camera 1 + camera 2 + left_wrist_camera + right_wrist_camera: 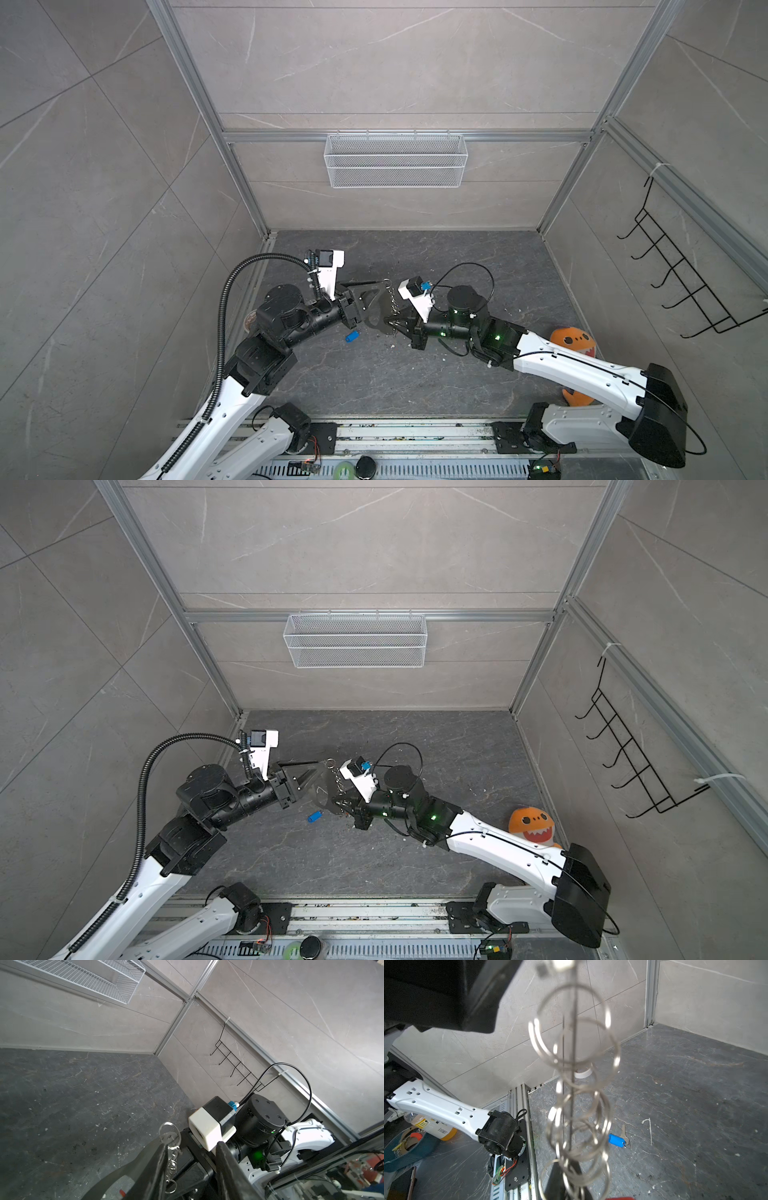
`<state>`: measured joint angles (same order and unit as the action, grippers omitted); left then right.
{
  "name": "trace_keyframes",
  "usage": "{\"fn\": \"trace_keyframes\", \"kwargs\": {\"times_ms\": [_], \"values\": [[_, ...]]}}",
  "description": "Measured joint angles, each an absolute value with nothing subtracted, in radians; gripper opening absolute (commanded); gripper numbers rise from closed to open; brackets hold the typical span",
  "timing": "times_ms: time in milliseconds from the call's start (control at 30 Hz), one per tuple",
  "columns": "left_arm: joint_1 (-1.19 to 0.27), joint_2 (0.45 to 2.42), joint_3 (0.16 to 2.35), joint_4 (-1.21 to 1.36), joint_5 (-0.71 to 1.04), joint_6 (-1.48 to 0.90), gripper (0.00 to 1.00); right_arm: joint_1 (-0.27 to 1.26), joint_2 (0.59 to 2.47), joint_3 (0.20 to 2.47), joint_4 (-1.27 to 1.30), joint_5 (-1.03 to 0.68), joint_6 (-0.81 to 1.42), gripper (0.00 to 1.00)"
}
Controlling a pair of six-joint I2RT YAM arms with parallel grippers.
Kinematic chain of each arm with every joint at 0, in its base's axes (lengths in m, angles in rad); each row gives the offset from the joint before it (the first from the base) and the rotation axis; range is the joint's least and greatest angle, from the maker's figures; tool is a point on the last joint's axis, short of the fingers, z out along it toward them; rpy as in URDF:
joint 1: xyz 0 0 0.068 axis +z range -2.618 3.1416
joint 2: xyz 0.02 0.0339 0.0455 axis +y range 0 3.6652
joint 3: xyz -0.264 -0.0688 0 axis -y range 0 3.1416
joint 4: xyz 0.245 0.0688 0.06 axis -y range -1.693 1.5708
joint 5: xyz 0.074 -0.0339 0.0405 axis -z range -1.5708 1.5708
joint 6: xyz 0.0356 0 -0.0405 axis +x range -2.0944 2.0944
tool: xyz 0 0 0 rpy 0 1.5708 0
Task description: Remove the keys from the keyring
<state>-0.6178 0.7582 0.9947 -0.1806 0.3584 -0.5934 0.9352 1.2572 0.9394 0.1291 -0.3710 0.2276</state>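
Note:
The keyring [392, 297] is a chain of silver rings stretched in the air between my two grippers. My right gripper [391, 322] is shut on its lower end, and the rings [571, 1088] fill the right wrist view. A red key [618, 1198] peeks in beside those jaws. My left gripper [192, 1145] is open, with the chain [172, 1159] lying against one finger [158, 1159]. What looks like a small silver key head [167, 1136] sits in the top ring. The blue key [352, 336] lies loose on the floor [616, 1140], below and between the arms.
An orange plush toy [571, 338] sits by the right wall behind the right arm. A white mesh basket [395, 160] hangs on the back wall and a black hook rack [685, 274] on the right wall. A tape roll [409, 1147] and a bottle [429, 1126] lie beyond the front rail.

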Motion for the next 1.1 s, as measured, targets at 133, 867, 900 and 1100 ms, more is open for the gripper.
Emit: {"fn": "trace_keyframes", "kwargs": {"times_ms": [133,867,900,1100], "values": [[-0.618,0.707,0.982,-0.216,0.293,-0.542,0.55,0.915,1.226,0.941,0.072,-0.382,0.272,0.00],[-0.618,0.711,0.804,-0.090,0.511,-0.471,0.39,0.768,1.176,1.026,0.046,-0.753,0.419,0.00],[-0.618,0.720,0.804,-0.080,0.522,-0.475,0.34,0.768,1.184,1.031,0.043,-0.757,0.419,0.00],[-0.614,0.742,0.806,-0.050,0.526,-0.523,0.01,0.766,1.200,1.056,0.013,-0.765,0.418,0.13]]}}
